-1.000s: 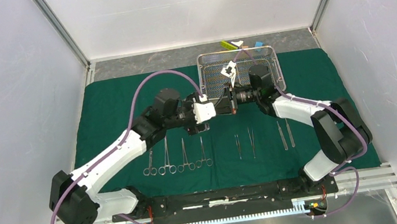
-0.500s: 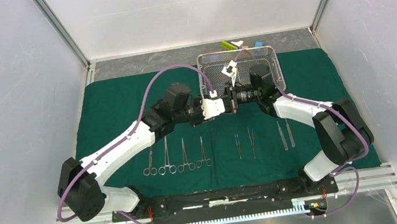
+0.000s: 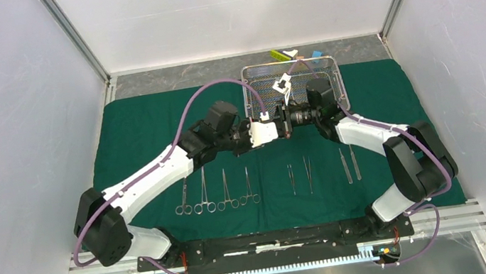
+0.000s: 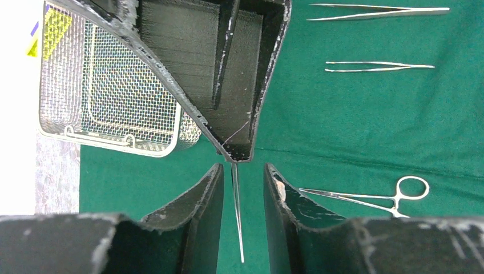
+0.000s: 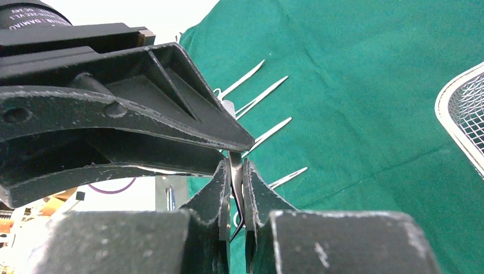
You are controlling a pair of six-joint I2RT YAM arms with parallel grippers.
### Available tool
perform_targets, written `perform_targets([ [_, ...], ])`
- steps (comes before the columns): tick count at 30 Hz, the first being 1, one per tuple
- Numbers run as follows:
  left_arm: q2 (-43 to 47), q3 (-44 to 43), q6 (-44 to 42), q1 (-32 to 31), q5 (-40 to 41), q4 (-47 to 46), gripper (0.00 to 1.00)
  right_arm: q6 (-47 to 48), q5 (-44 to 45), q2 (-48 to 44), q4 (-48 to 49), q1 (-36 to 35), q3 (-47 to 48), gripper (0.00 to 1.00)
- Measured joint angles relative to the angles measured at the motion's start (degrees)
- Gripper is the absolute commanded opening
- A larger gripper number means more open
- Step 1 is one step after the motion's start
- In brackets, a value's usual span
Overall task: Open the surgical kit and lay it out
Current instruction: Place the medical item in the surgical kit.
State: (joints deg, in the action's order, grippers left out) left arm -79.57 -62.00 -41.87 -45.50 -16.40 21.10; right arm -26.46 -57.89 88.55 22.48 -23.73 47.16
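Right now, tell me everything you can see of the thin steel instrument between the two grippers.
The thin steel instrument is a slim, shiny, pointed strip, perhaps tweezers; much of it is hidden. It is held above the green cloth. The right gripper is shut on one end. Its free tip reaches between the fingers of the left gripper, which stand open either side, not touching it.

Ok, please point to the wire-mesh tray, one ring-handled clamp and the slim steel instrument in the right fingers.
wire-mesh tray (image 4: 114,142), left wrist view, its near side wall.
ring-handled clamp (image 4: 348,196), left wrist view, middle of its shaft.
slim steel instrument (image 4: 237,211), left wrist view, mid-length.
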Motion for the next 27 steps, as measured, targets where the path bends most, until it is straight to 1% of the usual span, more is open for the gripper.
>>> perform_targets([
  [5,-0.98,-0.15,0.02,0.00,0.09,0.11,0.26,0.00,0.00,0.00,-0.13,0.22,-0.02,0.00],
  [8,-1.57,-0.74,0.04,0.00,0.31,0.22,0.16,0.00,0.02,0.00,-0.42,0.22,-0.02,0.00],
  [10,-2.21,-1.49,0.17,0.00,0.46,0.31,0.12,0.02,0.09,0.00,-0.52,0.22,-0.02,0.05],
  [11,-2.51,-1.88,0.26,0.00,0.59,0.57,0.11,0.15,0.15,0.00,-0.66,0.22,-0.02,0.11],
  [13,-3.08,-2.58,0.46,-0.02,0.90,1.03,0.03,0.39,0.28,-0.02,-0.81,0.37,-0.02,0.19],
  [15,-3.50,-2.97,1.07,-0.04,1.09,1.14,0.02,0.68,0.46,-0.28,-1.20,0.74,-0.02,0.35],
  [19,-3.54,-3.04,3.19,-0.37,1.86,1.36,0.02,2.12,0.94,-2.29,-3.06,2.75,-0.04,0.60],
  [21,-3.54,-2.97,5.22,-0.39,2.84,1.22,0.02,3.32,1.38,-4.04,-4.63,5.05,-0.04,0.68],
  [24,-3.13,-1.49,9.53,-0.39,4.17,-0.52,0.02,6.40,2.49,-6.80,-7.54,8.26,-0.04,0.75],
  [27,-1.60,2.71,15.96,-0.39,5.68,-3.78,0.02,10.12,4.20,-9.81,-11.23,11.23,-0.02,0.81],
])
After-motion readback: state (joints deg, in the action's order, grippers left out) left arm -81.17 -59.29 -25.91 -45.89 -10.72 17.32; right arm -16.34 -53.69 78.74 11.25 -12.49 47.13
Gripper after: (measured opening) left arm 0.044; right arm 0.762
